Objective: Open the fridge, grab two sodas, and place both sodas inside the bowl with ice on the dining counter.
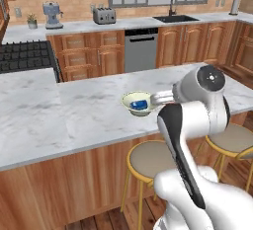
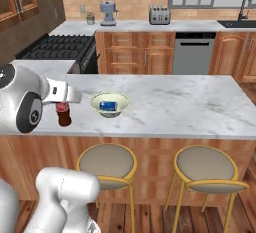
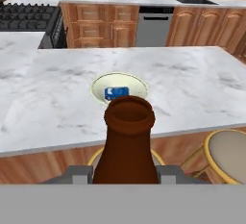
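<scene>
My gripper [image 3: 126, 175] is shut on the slim dark-brown soda bottle [image 3: 129, 141], which stands upright between its fingers. From the right base view the bottle [image 2: 63, 114] hangs under the gripper [image 2: 62, 99] at the near edge of the dining counter [image 2: 175, 102], a short way left of the bowl [image 2: 95, 99]. The pale bowl [image 1: 129, 97] sits on the marble dining counter [image 1: 74, 110] with the blue soda can [image 1: 140, 105] lying inside it. In the hand view the bowl [image 3: 98, 83] and can [image 3: 116, 92] lie just beyond the bottle's mouth. The fridge is out of view.
Yellow-rimmed stools [image 2: 107, 162] [image 2: 210, 166] stand under the counter's near side. Behind it runs the wall counter with a toaster [image 2: 159, 15], a sink [image 1: 175, 19] and a dishwasher [image 2: 192, 52]. A black stove [image 2: 55, 47] is at the far left.
</scene>
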